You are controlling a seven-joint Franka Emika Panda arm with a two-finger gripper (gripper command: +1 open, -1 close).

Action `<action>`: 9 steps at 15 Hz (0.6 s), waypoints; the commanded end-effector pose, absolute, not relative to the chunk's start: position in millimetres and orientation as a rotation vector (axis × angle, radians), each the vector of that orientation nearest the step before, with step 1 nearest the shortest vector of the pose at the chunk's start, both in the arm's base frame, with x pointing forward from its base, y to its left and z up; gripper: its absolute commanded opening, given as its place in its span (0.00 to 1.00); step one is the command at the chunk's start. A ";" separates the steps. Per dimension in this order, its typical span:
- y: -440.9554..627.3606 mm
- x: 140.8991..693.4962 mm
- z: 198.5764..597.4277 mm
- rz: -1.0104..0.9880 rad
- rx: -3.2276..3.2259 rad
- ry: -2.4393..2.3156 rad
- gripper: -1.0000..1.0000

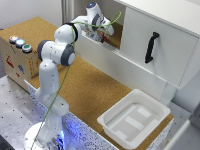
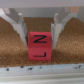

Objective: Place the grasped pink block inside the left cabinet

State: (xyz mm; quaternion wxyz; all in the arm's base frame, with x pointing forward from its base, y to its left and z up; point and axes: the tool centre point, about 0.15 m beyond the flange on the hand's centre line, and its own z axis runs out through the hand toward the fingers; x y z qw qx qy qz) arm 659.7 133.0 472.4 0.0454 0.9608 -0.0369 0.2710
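Inside the left cabinet [image 1: 116, 36], my gripper [image 2: 39, 35] clamps the pink block [image 2: 38, 45] over cork, jaws narrowed against its sides; the low front wall [image 1: 105, 55] stands beside it.

1. The white arm [image 1: 54, 52] rises from its base, elbow bent, reaching away from the base.
2. The gripper [image 2: 39, 35] points downward, jaws closed on the pink block [image 2: 39, 45].
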 end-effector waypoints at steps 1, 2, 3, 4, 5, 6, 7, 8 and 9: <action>136.9 617.0 474.8 1.012 2.813 -0.159 1.00; 141.8 606.9 477.2 1.007 2.803 -0.087 1.00; 144.1 600.5 476.7 0.994 2.793 -0.058 1.00; 145.9 587.2 475.0 0.976 2.808 -0.010 1.00; 147.9 574.8 472.4 0.934 2.815 0.016 1.00; 152.3 556.0 467.6 0.891 2.804 0.035 1.00; 153.6 540.4 463.1 0.851 2.801 0.063 1.00; 153.4 524.8 458.1 0.821 2.806 0.069 1.00; 149.5 508.7 454.3 0.797 2.823 0.046 1.00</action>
